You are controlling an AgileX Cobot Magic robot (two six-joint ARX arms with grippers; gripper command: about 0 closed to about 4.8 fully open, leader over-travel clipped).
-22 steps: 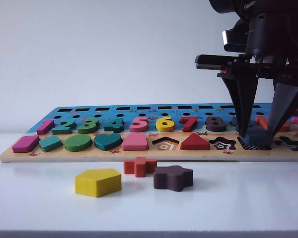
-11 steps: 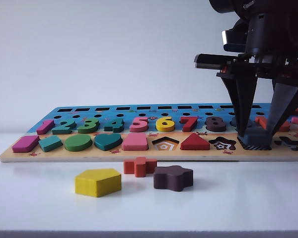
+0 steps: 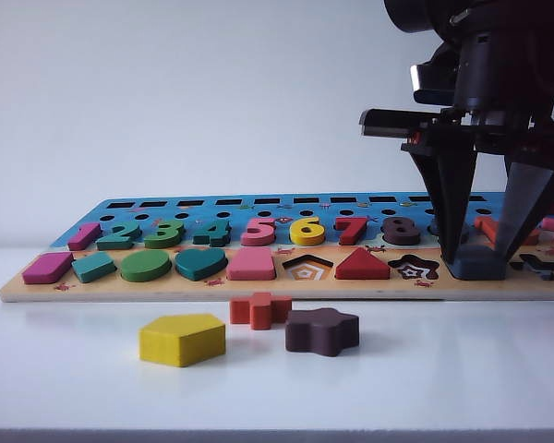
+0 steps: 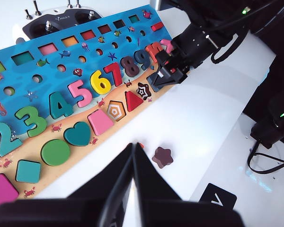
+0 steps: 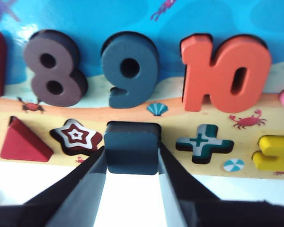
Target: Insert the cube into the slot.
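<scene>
Exterior view, right side: right hand (image 3: 480,263) clamped on the cube (image 3: 475,262), seated flat and level over the slot (image 3: 477,274) in the board (image 3: 258,286); checkerboard hidden.

Left wrist view, lower centre: left hand (image 4: 132,163) closed, empty, above tabletop (image 4: 199,123).

Right wrist view, centre: cube's (image 5: 132,147) edges squared with board, between star cut-out (image 5: 77,136) and plus (image 5: 204,143).

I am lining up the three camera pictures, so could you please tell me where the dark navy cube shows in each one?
Exterior view: the cube sits low at the board's right end, between the right gripper's fingers.
Left wrist view: a small dark block at the board's near edge, under the right arm.
Right wrist view: centre, cube clamped between both fingers.
Shared landmark: the star-shaped cut-out beside it.
</scene>
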